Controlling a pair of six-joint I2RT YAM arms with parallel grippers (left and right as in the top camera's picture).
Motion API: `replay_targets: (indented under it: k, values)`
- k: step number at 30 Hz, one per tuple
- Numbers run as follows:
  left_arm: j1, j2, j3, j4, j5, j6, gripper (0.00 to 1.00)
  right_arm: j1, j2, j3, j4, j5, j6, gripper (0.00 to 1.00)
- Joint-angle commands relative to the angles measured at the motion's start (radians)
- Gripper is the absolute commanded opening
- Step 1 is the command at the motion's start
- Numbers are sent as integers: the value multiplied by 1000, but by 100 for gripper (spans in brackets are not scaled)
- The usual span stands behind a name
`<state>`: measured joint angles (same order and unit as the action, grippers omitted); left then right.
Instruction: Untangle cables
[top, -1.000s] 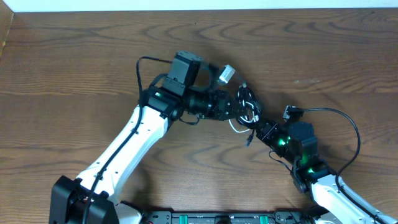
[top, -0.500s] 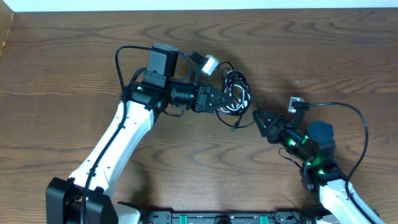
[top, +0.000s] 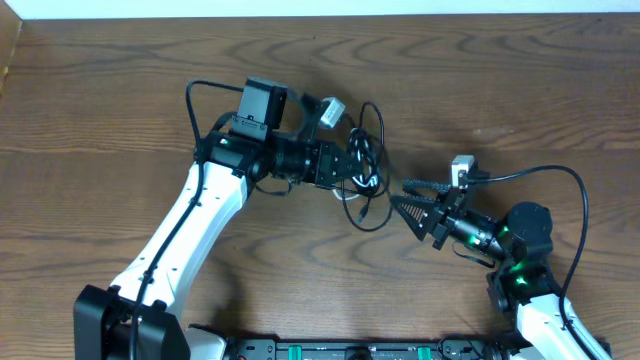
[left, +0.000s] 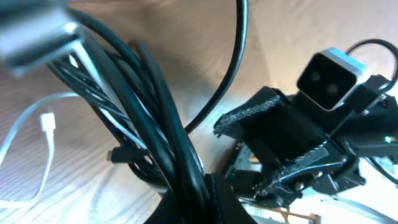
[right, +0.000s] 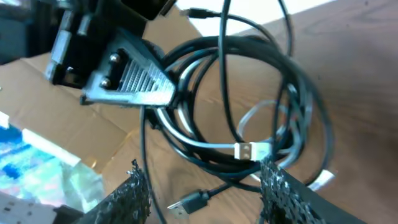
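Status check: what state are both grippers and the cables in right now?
left gripper: shut on black cables
right gripper: open, holding nothing, facing the bundle
black cables: tangled bundle, loops hanging loose
white cable: caught in the bundle, plug end free

Overhead looks straight down on the table (top: 100, 80); both wrist views face the cables (left: 155, 124) closely from opposite sides.

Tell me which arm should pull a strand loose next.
Right. The left gripper is shut on the cables, while the right gripper is open, empty and pointed at them.
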<state>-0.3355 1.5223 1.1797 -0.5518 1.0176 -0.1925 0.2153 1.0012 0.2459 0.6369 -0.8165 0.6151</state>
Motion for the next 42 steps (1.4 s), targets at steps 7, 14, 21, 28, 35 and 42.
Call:
replay_targets:
  k: [7, 14, 21, 28, 35, 42]
  values:
    - [2, -18, 26, -79, -36, 169, 8, -6, -1, 2, 15, 106, 53, 49]
    - [-5, -18, 26, -114, -35, 177, 8, -4, 0, 2, 25, 130, 107, 46]
    - [-80, -18, 26, -101, -36, 177, 8, 50, 1, 2, 24, 154, 113, 45]
    - [-109, -19, 26, -98, -35, 172, 8, 114, 52, 2, 12, 242, 114, 38]
    - [-109, -19, 26, -99, 3, 173, 8, 127, 72, 2, 32, 242, 143, 22]
    - [-109, -19, 26, -119, -199, 174, 8, 88, 70, 2, 219, 189, 356, 1]
